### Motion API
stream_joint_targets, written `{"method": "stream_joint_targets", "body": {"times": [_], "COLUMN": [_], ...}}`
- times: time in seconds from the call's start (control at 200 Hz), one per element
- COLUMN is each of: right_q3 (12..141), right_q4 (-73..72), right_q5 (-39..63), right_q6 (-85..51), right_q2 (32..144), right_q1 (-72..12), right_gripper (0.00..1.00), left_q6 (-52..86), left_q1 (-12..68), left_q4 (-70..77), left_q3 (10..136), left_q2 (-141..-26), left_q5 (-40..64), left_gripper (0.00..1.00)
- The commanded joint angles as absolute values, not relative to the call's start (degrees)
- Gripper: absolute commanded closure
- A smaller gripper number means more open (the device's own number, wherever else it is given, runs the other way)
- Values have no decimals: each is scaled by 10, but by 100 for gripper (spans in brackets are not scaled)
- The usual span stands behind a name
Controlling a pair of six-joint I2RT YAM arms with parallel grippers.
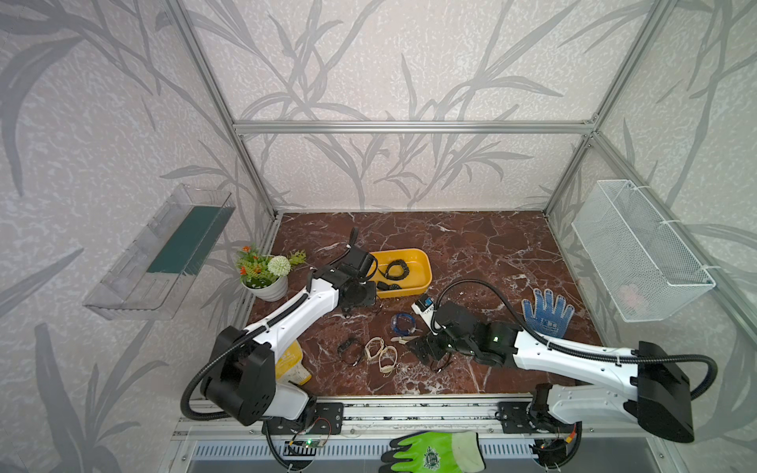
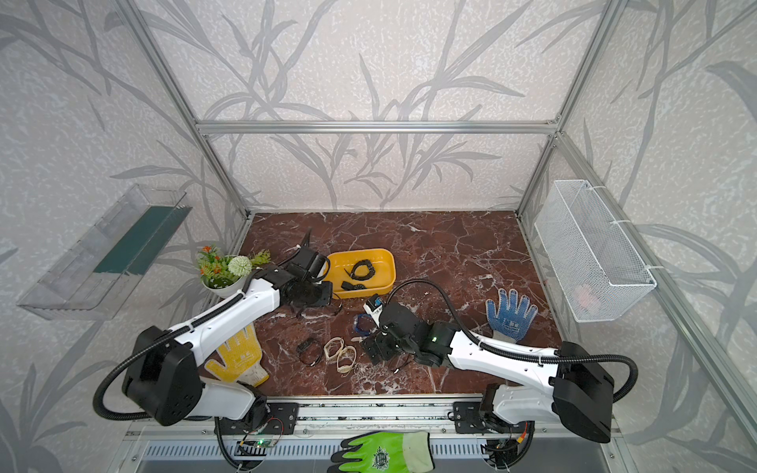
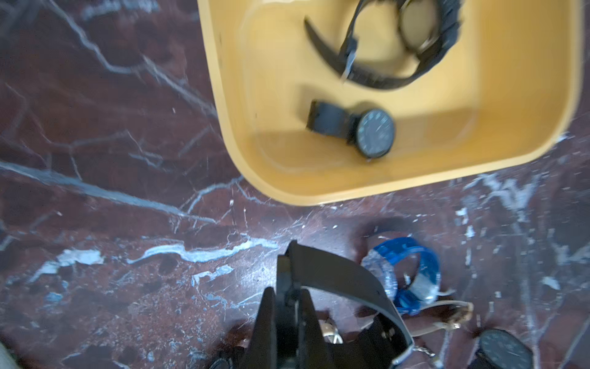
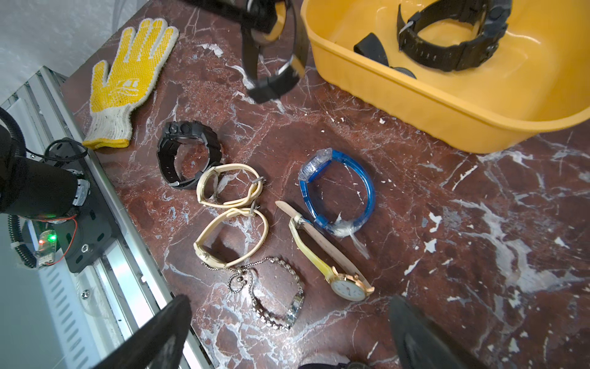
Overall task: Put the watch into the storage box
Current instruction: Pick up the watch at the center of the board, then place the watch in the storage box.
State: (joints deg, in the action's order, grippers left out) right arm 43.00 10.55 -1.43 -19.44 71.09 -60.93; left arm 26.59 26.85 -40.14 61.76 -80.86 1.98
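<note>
1. Black watch [image 4: 273, 86] hangs down, long axis nearly upright, above the worktop [image 4: 415, 223], just beside the yellow storage box [image 4: 415, 105].
2. Left jaws pinch its strap; left arm stretches forward.
3. Right jaws stand spread.
</note>
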Motion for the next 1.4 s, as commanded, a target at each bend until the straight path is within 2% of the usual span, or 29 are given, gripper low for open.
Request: {"method": "stream_joint_targets", "body": {"times": [0.0,0.12,0.385,0.73,1.09,1.125,1.175,1.29,1.395], "right_q3": [434,433,429,433,432,432,434,439,444], "right_q4": [105,110,121,124,124,124,122,124,124], "right_q5": [-25,-33,-47,-72,-84,-85,-86,-89,-91], "right_q6": [-195,-197,-205,-210,-206,-206,-207,-208,-206], "right_q2": [691,683,671,674,669,670,670,671,670], "right_q1": [-613,-613,-613,-613,-613,-613,-613,-612,-611], "right_gripper": [3,3,3,3,3,3,3,3,3], "left_q6": [249,227,204,225,223,224,225,228,231], "left_q1": [263,250,220,207,207,207,207,208,208], "left_q4": [-450,-443,-418,-387,-435,-435,-434,-427,-424], "left_q3": [662,709,824,896,981,982,984,983,982], "left_q2": [-802,-847,-993,-1116,-1224,-1227,-1228,-1214,-1185], "left_q5": [-5,-29,4,22,22,22,24,25,33], "left_gripper": [100,100,100,100,100,95,80,53,46]}}
